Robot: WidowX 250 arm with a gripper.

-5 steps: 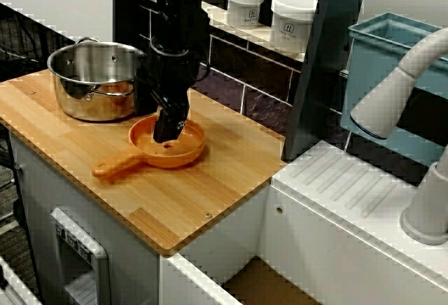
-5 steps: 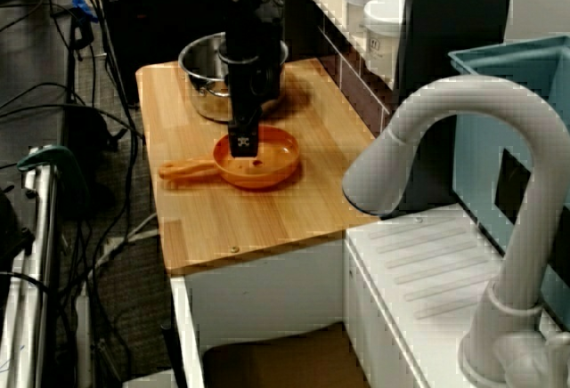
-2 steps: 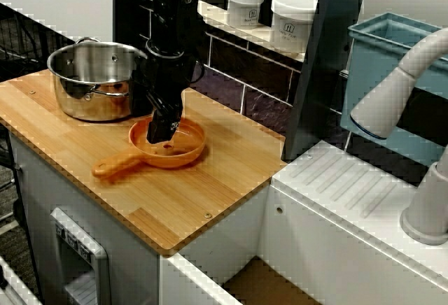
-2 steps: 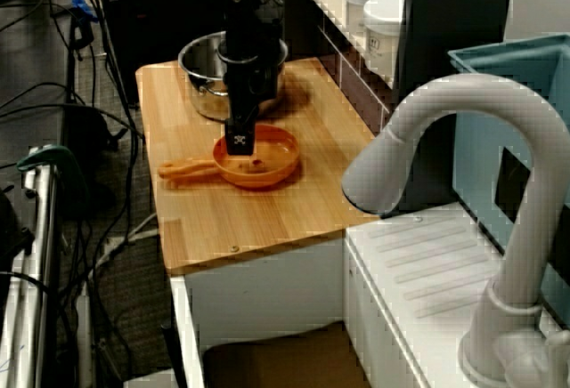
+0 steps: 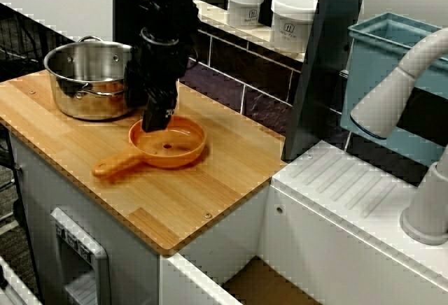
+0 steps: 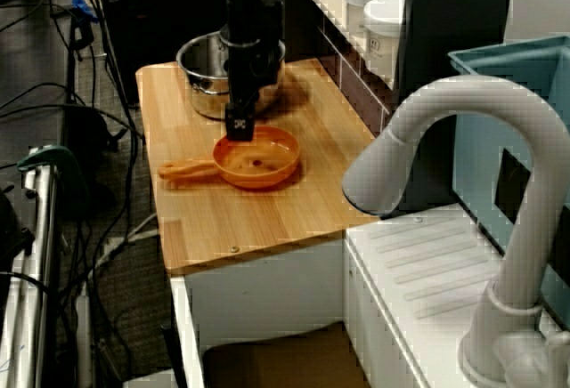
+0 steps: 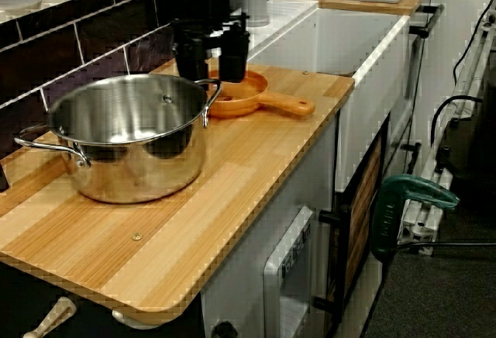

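Orange pan [image 5: 187, 152], dark speck [image 5: 166, 146] inside, beside empty steel pot [image 5: 84, 98]; jaws apart above pan's rim.

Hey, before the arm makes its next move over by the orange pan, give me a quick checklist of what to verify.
1. Pincer open: ok, its fingers stand apart.
2. Pincer empty: ok, nothing sits between them.
3. Orange pan flat on the counter: ok.
4. Pan handle free: ok, nothing lies on it.
5. Pincer clear of the pan's rim: cannot tell, it hangs right at the rim.
6. Room beside the steel pot: not ok, the pot stands very close to the pincer.
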